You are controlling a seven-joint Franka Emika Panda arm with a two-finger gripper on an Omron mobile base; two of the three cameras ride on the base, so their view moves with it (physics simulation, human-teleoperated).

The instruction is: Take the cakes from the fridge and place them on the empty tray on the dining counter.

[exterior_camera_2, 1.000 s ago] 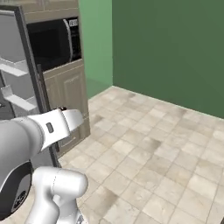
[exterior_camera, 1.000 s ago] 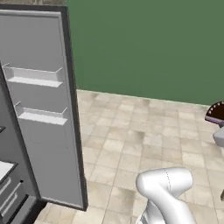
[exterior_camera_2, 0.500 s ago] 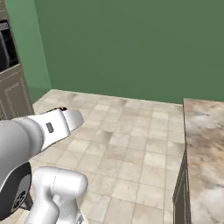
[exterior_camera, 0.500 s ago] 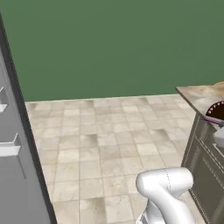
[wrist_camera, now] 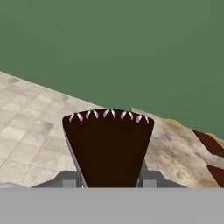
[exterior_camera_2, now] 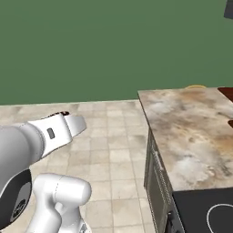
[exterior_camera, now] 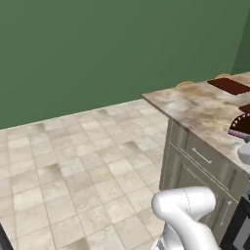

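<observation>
In hand view, dark cake wedge (wrist_camera: 108, 148) clamped betw. jaws, narrow end toward cam, wide edge ahead.

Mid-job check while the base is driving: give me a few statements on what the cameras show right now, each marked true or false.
1. A dark wedge of cake with pale tips along its wide edge sits between the fingers in the hand view. True.
2. The dining counter has a plain white top. False: it is beige-brown veined marble.
3. A black cooktop shows at the near end of the counter in the right base view. True.
4. The wall behind the counter is blue. False: it is green.
5. A flat dark red-brown tray lies on the counter's far end. True.
</observation>
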